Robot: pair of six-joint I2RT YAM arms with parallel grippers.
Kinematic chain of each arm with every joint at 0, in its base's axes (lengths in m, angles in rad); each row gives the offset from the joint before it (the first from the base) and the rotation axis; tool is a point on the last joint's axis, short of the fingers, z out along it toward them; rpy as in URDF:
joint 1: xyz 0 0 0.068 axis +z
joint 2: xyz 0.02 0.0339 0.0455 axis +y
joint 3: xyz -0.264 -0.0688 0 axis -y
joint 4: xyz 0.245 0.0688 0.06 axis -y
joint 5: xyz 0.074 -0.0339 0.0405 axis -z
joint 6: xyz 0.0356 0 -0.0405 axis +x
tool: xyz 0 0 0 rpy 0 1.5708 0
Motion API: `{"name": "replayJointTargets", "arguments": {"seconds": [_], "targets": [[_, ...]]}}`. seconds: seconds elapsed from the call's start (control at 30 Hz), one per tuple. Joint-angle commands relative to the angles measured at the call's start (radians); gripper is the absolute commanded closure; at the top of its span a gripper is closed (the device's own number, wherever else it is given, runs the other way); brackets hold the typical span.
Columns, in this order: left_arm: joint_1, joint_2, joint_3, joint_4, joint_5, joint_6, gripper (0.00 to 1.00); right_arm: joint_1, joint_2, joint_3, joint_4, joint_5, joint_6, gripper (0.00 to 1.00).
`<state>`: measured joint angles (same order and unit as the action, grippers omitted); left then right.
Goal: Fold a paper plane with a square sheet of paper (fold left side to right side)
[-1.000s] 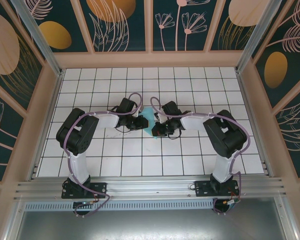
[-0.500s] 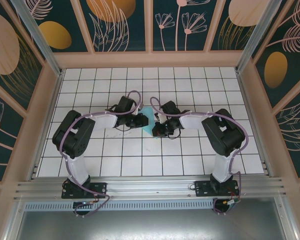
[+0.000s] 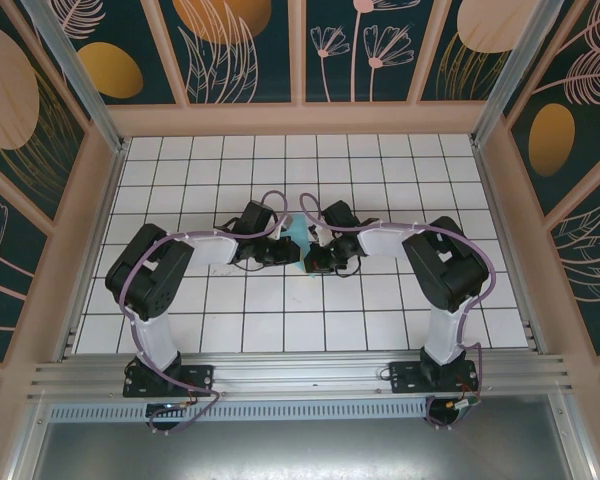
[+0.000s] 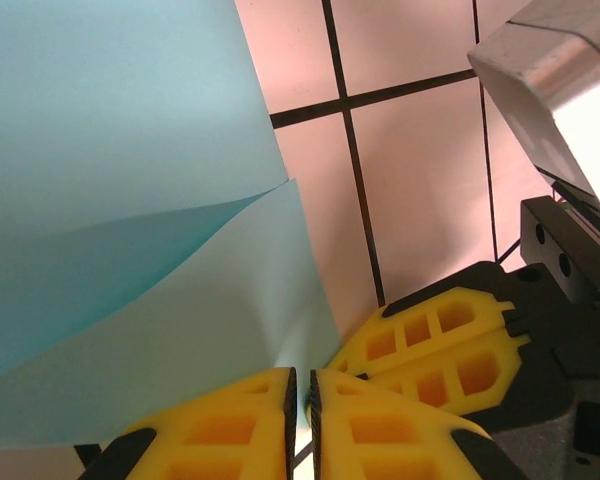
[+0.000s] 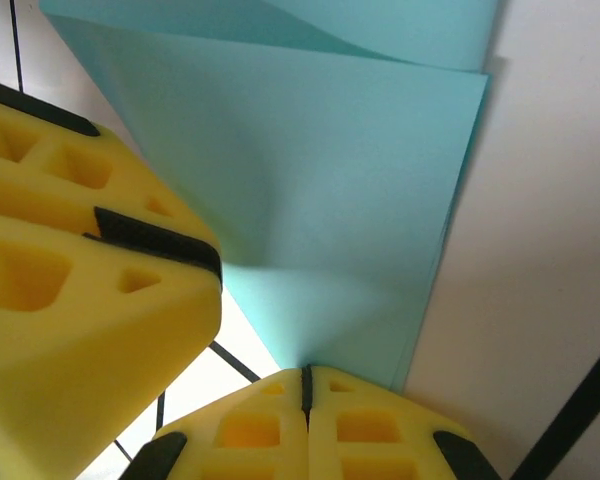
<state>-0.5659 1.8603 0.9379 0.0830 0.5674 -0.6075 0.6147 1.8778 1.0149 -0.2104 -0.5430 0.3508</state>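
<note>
Closing on the square sheet of paper at its near edge with the left jaws, still slightly open, yellow pads not yet pressed together. Pinching the same sheet with the right jaws, closed on it. Just beyond the pads, bowing up in two loose layers with no sharp crease. Farther out, sitting mid-counter between both wrists. Probably midway through the left-to-right fold: flattening and creasing not yet done, every later plane fold left.

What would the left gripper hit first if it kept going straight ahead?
The left gripper has its jaws closing on the turquoise sheet of paper, which lies straight ahead; past it, probably the tiled table.
</note>
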Motion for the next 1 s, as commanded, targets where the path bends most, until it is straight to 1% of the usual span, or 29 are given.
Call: {"name": "replayJointTargets", "arguments": {"seconds": [0.0, 0.13, 0.23, 0.57, 0.77, 0.97], "targets": [[-0.001, 0.027, -0.014, 0.037, 0.012, -0.01, 0.84, -0.009, 0.055, -0.007, -0.079, 0.087, 0.002, 1.0], [0.0, 0.042, -0.009, 0.027, -0.018, -0.009, 0.84, -0.01, 0.058, -0.005, -0.091, 0.099, 0.001, 1.0], [-0.001, 0.049, 0.002, 0.003, -0.068, -0.009, 0.87, -0.01, 0.057, -0.004, -0.1, 0.104, -0.002, 1.0], [0.007, 0.079, 0.029, -0.049, -0.166, 0.009, 0.89, -0.01, 0.054, -0.011, -0.138, 0.128, -0.009, 1.0], [0.036, 0.086, 0.029, -0.063, -0.194, 0.031, 0.9, -0.011, 0.051, -0.021, -0.144, 0.127, -0.012, 1.0], [0.091, 0.083, 0.064, -0.082, -0.214, 0.066, 0.9, -0.011, 0.045, -0.034, -0.146, 0.129, -0.01, 1.0]]}}
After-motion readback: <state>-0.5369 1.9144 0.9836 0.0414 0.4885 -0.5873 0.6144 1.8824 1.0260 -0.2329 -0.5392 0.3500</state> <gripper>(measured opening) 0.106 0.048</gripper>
